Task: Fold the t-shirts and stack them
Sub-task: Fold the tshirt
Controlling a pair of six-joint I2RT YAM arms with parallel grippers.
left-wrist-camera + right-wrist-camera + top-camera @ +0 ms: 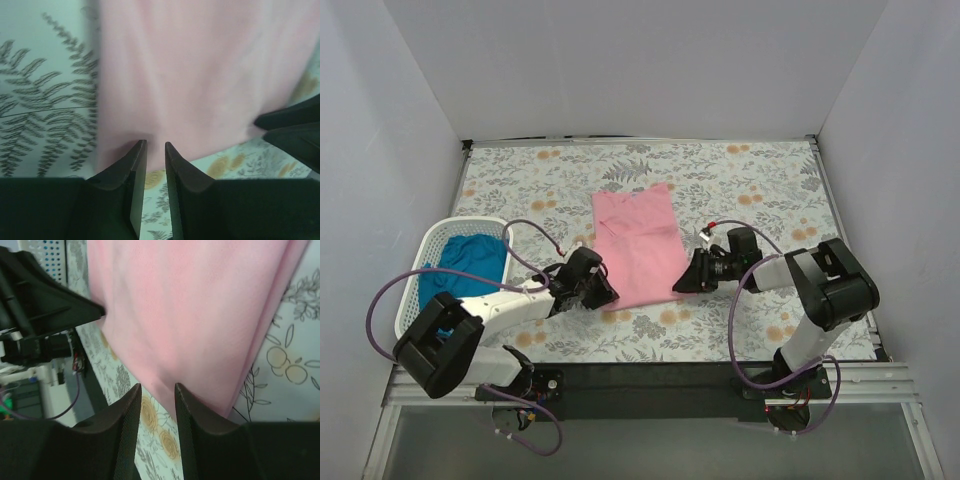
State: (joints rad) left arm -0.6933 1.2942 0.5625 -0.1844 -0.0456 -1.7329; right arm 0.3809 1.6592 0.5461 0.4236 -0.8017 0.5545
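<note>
While teal tee (pixel 475 262) lies in basket (pixel 428 250) beyond your left jaws, both jaws sit near-closed at pink tee (pixel 638 245); grip unclear.

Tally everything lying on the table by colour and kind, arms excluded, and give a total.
pink t-shirt: 1
teal-blue t-shirt: 1
white basket: 1
Total: 3

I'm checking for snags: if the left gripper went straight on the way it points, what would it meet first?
The near edge of the pink shirt, lying right at the left gripper's fingertips; its height above the cloth is unclear.
</note>
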